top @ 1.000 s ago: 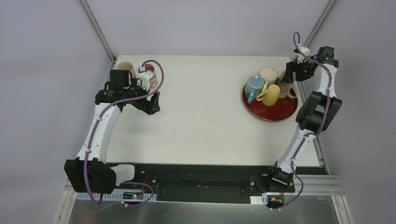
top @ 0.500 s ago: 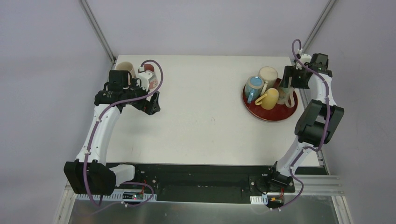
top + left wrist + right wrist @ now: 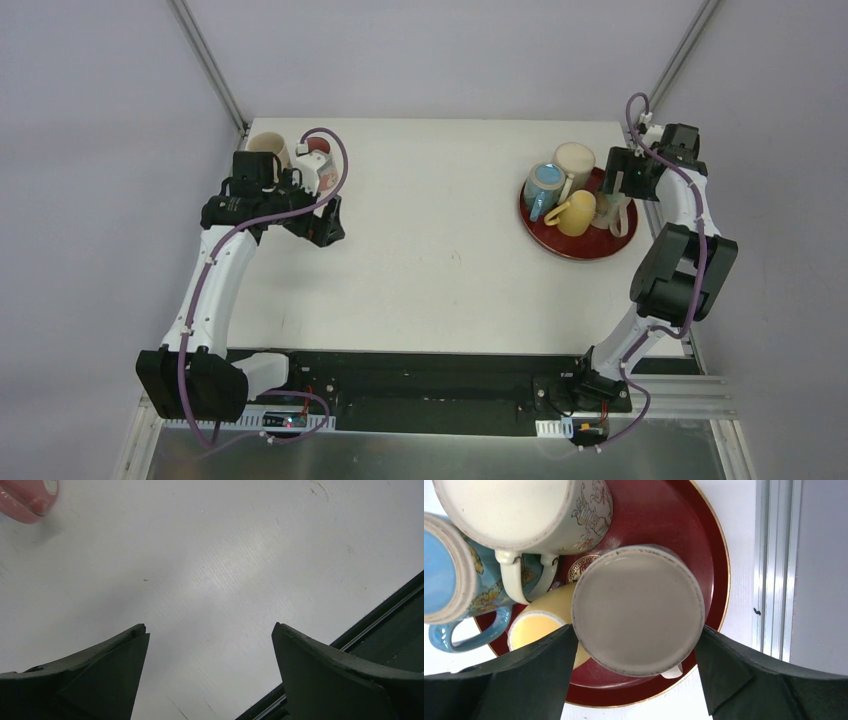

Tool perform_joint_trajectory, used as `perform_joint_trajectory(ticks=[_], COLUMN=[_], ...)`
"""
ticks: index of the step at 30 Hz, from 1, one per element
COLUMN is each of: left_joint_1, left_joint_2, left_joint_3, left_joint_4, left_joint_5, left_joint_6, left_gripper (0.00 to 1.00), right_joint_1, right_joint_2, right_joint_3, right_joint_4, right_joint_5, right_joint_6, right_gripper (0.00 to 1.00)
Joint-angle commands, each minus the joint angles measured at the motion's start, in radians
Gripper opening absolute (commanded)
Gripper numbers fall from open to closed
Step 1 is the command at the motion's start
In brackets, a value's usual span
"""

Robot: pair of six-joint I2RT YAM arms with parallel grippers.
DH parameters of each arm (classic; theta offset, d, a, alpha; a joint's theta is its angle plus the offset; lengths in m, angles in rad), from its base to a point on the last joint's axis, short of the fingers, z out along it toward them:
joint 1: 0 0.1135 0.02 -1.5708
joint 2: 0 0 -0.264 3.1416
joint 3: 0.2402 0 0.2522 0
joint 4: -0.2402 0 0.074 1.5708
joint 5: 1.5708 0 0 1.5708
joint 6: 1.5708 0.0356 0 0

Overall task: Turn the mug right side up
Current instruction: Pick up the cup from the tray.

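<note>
A grey mug (image 3: 639, 610) stands upside down on the red tray (image 3: 719, 570), flat base up, with a bit of white handle showing under its near edge. My right gripper (image 3: 635, 627) is open and hangs right over it. One finger sits on each side of the base, the tips close against its rim. In the top view the mug (image 3: 612, 210) is at the tray's right side, under the right gripper (image 3: 618, 188). My left gripper (image 3: 210, 626) is open over bare table, far left (image 3: 325, 225), with nothing between its fingers.
The tray (image 3: 590, 245) also carries a cream patterned mug (image 3: 519, 510), a blue mug (image 3: 444, 575) and a yellow mug (image 3: 536, 630), packed against the grey one. Two more mugs (image 3: 268, 148) (image 3: 318, 165) stand at the back left. A metal rail (image 3: 774, 565) runs right of the tray.
My right gripper has moved level over the grey mug on the tray, and its jaws have widened. The left arm has not moved.
</note>
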Motion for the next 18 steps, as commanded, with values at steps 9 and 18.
perform_joint_trajectory(ticks=[9,18], left_joint_1=[0.006,0.006], left_joint_2=[-0.034,-0.045], left_joint_3=[-0.016,-0.034], left_joint_4=[0.007,0.010], left_joint_5=[0.039,0.045], left_joint_6=[-0.008,-0.004], left_gripper=[0.99,0.99], right_joint_1=[-0.045,-0.045], right_joint_2=[-0.027,0.032], right_joint_3=[0.024,0.057], right_joint_4=[-0.148,-0.134], right_joint_5=[-0.110,-0.088], right_joint_6=[-0.247,-0.301], right_gripper=[0.91,0.88])
